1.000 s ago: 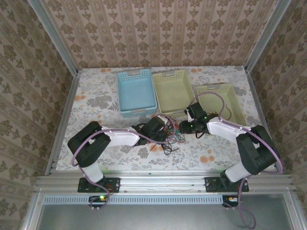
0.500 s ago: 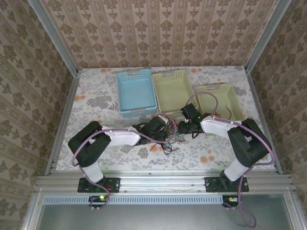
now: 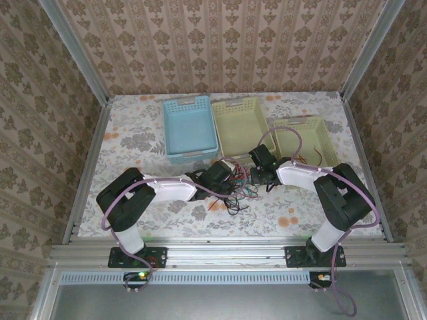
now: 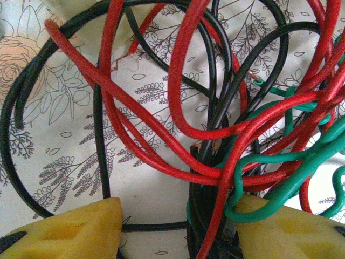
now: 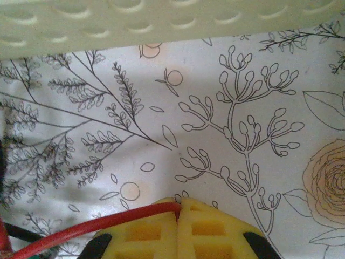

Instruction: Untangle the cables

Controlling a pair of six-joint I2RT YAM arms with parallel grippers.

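Observation:
A tangle of red, black and green cables (image 3: 237, 189) lies on the flowered tablecloth between my two grippers. In the left wrist view the red loops (image 4: 178, 102), black strands (image 4: 210, 178) and green wire (image 4: 280, 183) cross over one another. My left gripper (image 4: 178, 218) is open, its yellow fingers (image 4: 75, 229) wide apart; a bundle of black, red and green strands runs between them, against the right finger. My left gripper (image 3: 225, 175) sits at the tangle's left edge. My right gripper (image 5: 179, 205) is shut on a red cable (image 5: 108, 222) that trails off to the left.
Three baskets stand behind the tangle: a blue one (image 3: 190, 127), a pale yellow one (image 3: 241, 125) and another (image 3: 320, 137) at the right holding loose wires. The pale basket's wall (image 5: 161, 21) is close ahead of my right gripper (image 3: 253, 175).
My right gripper has moved only a little, with its arm folding in. The left arm has hardly moved.

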